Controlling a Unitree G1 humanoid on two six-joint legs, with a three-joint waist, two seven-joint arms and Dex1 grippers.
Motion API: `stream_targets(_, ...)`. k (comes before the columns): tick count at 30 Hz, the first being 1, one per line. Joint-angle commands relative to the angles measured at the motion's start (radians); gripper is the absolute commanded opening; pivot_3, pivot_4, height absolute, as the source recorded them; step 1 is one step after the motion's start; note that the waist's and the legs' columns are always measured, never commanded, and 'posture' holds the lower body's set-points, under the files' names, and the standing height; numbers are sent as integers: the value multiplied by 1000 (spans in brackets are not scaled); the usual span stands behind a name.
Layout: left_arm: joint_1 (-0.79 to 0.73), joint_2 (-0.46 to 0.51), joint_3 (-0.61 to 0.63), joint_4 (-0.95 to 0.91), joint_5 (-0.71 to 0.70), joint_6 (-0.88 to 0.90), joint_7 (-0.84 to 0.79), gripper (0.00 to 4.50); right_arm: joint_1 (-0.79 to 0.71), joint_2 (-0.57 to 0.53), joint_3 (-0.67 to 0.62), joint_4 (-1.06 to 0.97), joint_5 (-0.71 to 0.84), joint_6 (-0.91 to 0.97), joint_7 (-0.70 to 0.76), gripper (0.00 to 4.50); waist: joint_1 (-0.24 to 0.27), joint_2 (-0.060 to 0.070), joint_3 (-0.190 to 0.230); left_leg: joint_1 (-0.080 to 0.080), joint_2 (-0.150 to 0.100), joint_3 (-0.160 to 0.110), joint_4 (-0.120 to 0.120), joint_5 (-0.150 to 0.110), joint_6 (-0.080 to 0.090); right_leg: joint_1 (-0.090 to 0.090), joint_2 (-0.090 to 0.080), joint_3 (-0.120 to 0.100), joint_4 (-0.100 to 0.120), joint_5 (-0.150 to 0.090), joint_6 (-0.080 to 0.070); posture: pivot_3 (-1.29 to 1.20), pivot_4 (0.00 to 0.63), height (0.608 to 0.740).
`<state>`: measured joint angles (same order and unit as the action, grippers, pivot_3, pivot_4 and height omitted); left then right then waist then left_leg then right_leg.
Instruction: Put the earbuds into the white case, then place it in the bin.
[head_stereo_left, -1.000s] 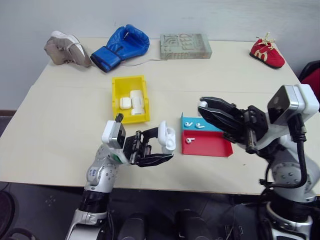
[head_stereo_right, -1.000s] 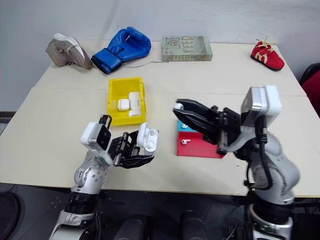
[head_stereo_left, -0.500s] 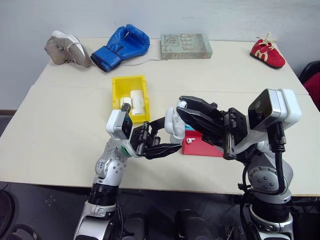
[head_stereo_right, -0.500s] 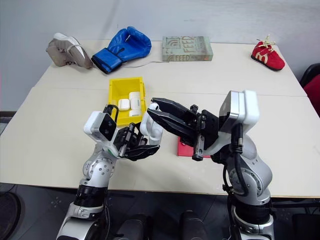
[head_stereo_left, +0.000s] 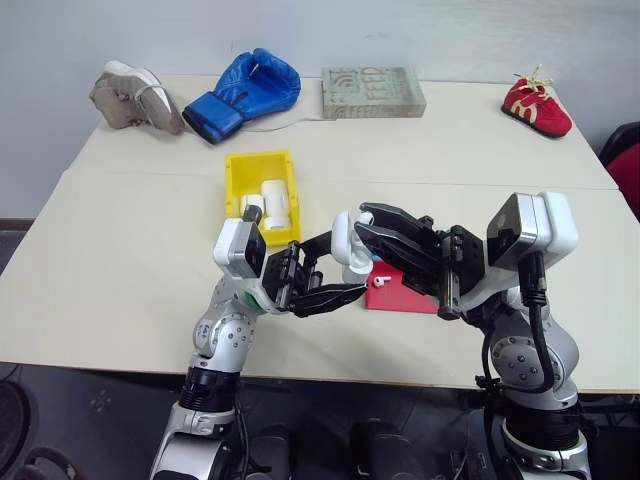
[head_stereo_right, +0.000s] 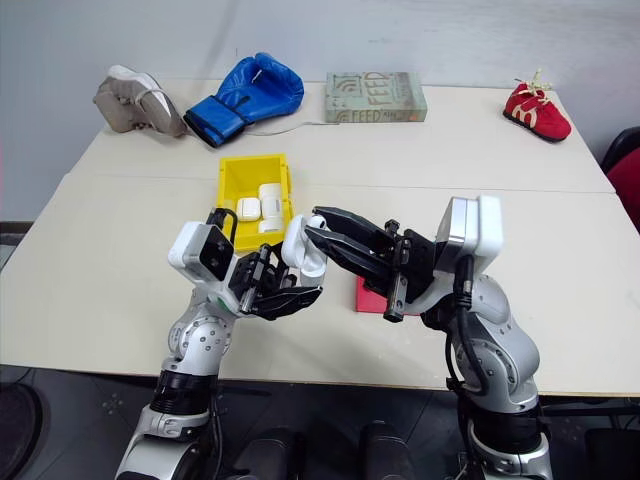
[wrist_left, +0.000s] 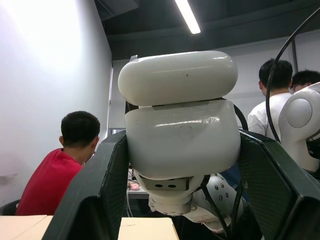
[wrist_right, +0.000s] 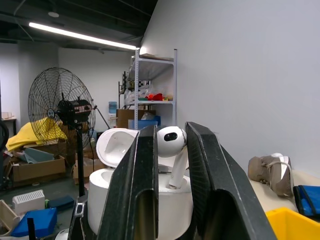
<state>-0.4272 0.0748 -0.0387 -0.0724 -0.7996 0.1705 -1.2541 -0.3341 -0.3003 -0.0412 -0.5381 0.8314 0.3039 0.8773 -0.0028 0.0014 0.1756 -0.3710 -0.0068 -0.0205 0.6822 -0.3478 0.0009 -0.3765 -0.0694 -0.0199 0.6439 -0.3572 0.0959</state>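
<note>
While the left tool (head_stereo_left: 338, 268) is clamped on the white case (head_stereo_left: 347, 250), holding it up over the bench's (head_stereo_left: 120, 260) near half w/ lid flipped open, the right tool (head_stereo_left: 366, 214) meets it from the other side, fingers pinched on one earbud (wrist_right: 170, 141). In right wrist view that earbud sits betw. the two black fingers, stem pointing down at the case's open body; can't tell if stem tip is touching or inside the slot. In left wrist view the case (wrist_left: 180, 120) fills the gap betw. both fingers, lid hinged up above the body. Just beyond the tools, on the right, a red tray (head_stereo_left: 398, 293) lies on the bench w/ one more earbud (head_stereo_left: 378, 281) on it, partly hidden by the right arm. Further back on the left stands the yellow bin (head_stereo_left: 262, 197), holding small white boxes (head_stereo_left: 273, 199). At the far edge, left to right: beige shoe (head_stereo_left: 133, 97), blue boxing glove (head_stereo_left: 245, 93), grey-green book (head_stereo_left: 372, 92), red shoe (head_stereo_left: 539, 104).
</note>
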Motion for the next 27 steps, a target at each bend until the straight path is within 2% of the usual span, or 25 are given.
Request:
stream_targets(1, -8, -12, -13, -48, 1, -21, 0, 2817, 16, -6, 29, 1, -17, -17, 15, 392, -1, 0, 0, 0, 0, 0, 0, 0, 0, 0, 0, 0, 0, 0, 0, 0, 150, 740)
stream_targets(15, -18, -25, -6, -32, 16, -52, -13, 2817, 57, -72, 55, 24, 21, 21, 59, 392, 1, 0, 0, 0, 0, 0, 0, 0, 0, 0, 0, 0, -1, 0, 0, 0, 150, 740)
stream_targets(23, -21, -34, 3, -15, 25, -65, -31, 2817, 48, -114, 7, 18, 37, 8, 62, 3162, 1, 0, 0, 0, 0, 0, 0, 0, 0, 0, 0, 0, -1, 0, 0, 0, 150, 740)
stream_targets(27, -3, -15, 19, -4, 36, -74, -39, 2817, 108, -208, -115, -18, 90, 37, 45, 4466, 7, 0, 0, 0, 0, 0, 0, 0, 0, 0, 0, 0, -1, 0, 0, 0, 150, 740)
